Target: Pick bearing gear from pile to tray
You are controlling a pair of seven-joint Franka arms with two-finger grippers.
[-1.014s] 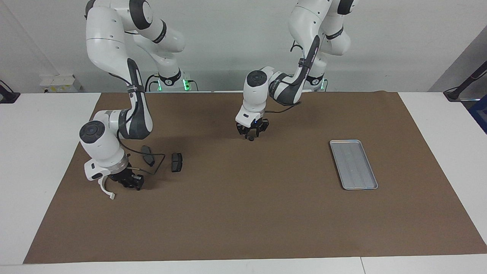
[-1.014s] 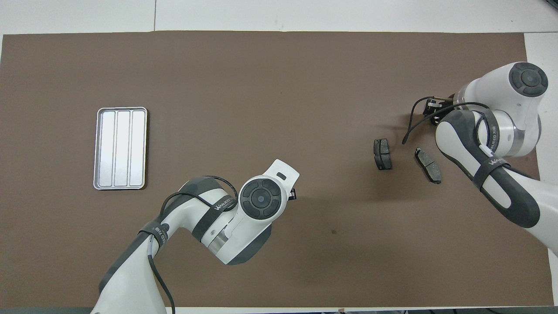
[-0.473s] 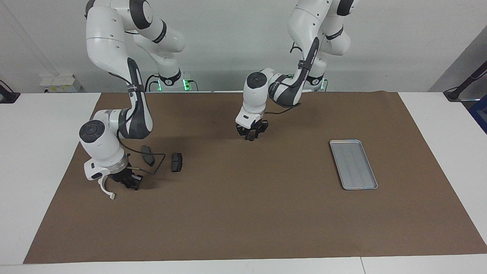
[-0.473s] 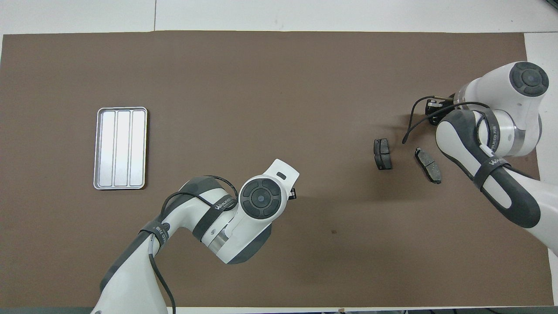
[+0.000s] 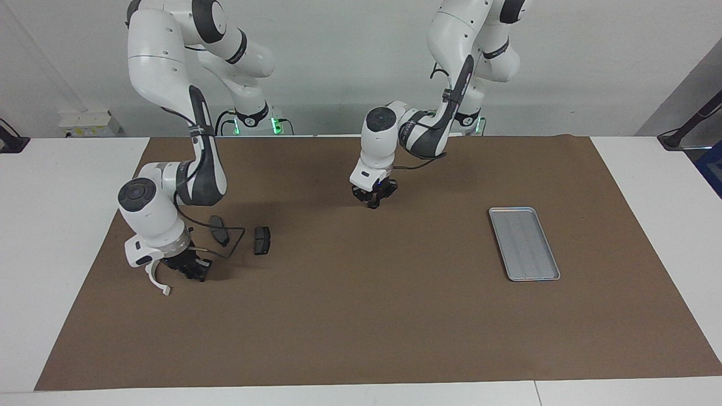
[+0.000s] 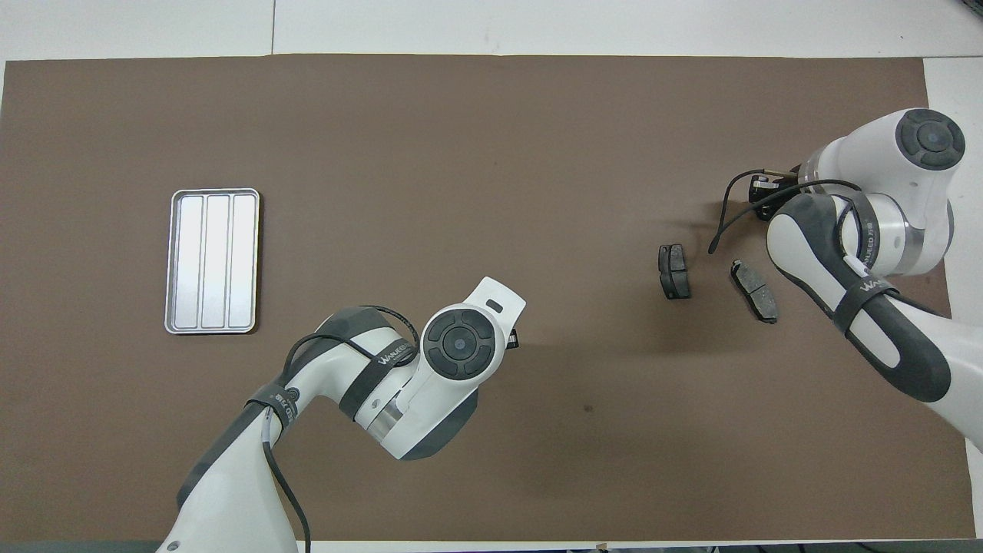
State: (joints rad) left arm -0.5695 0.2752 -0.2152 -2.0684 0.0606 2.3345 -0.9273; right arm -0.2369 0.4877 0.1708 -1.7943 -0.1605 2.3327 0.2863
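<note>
- We see the left gripper (image 5: 373,203) low over the brown mat (image 5: 361,316) near the middle of the table, its fingertips drawn together. In earlier frames a tiny black round piece lay just under them; now it is hidden among the fingers, so we cannot tell whether it is gripped.
- From overhead, the left arm's wrist covers that gripper almost entirely.
- The right gripper (image 5: 194,270) sits low at the right arm's end of the mat, by the pile. We cannot tell how far its fingers stand apart, nor whether they hold anything.
- A white curved arc bracket (image 5: 158,281) shows just beside the right gripper, touching the mat at its tip.
- Two dark grey brake pads (image 5: 262,240) (image 5: 219,230) lie near each other on the mat, closer to the robots than the right gripper.
- The silver-grey tray (image 5: 524,243) rests toward the left arm's end, well apart from both grippers, with nothing visible in it.
</note>
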